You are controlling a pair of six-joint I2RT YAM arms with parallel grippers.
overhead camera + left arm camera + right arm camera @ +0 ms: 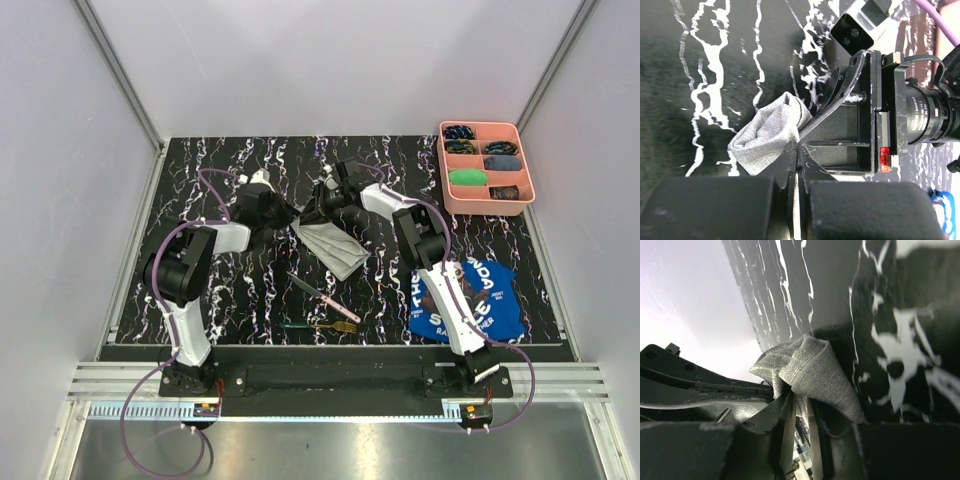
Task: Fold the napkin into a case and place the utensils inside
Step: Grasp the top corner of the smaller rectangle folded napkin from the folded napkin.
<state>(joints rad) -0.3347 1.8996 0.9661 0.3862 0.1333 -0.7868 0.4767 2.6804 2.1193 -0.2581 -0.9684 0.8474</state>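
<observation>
Editor: Napkin first. Where does it sit?

Photographer: Grey cloth, folded into a slanted layered strip, lies near the middle of the table, on the black marbled top. Its far corner is bunched between both tools.

Editor: Both grip it?

Photographer: The overhead frame shows only two arms meeting at that corner. The wrist cameras settle it. The left gripper is clamped on a puffed fold of the cloth, fingers pressed together with fabric between them. The right gripper is slightly open around the same corner, grey weave curling over its fingertips.

Editor: What else do the wrist views add?

Photographer: The left wrist camera catches the right tool from the front, its curved fingers converging on the cloth just beside the left's. The right wrist camera shows the left tool from the side, its curved finger reaching toward the cloth.

Editor: And around it?

Photographer: Only the overhead tells. The knife, pink handle and dark blade, lies slanted on the near side of the napkin, apart from it. The fork, green handle and gold tines, lies crosswise nearer the bases, tines close to the knife's handle end. A blue printed cloth lies beneath the right arm. A pink tray with filled compartments sits at the far right corner.
</observation>
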